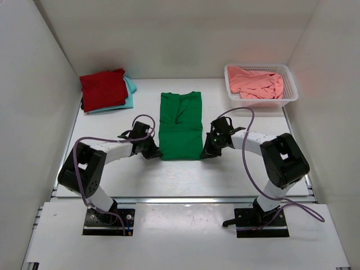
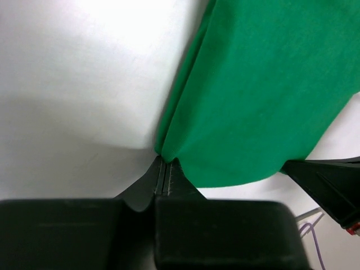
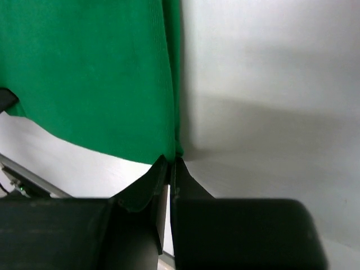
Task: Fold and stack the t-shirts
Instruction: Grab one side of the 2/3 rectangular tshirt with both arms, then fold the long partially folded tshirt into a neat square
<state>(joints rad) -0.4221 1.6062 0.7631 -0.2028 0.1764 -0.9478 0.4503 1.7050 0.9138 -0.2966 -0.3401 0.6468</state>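
Observation:
The bright green t-shirt (image 1: 180, 125) lies flat in the table's middle, folded into a long strip. My left gripper (image 1: 155, 152) is shut on its near left corner (image 2: 169, 151). My right gripper (image 1: 205, 153) is shut on its near right corner (image 3: 175, 147). The dark red t-shirt (image 1: 102, 89) lies folded on the pale turquoise t-shirt (image 1: 130, 93) at the far left. The salmon pink t-shirt (image 1: 256, 83) lies crumpled in the basket.
The white mesh basket (image 1: 289, 95) stands at the far right. White walls close in the table on the left, back and right. The right gripper's black finger (image 2: 326, 183) shows at the left wrist view's right edge.

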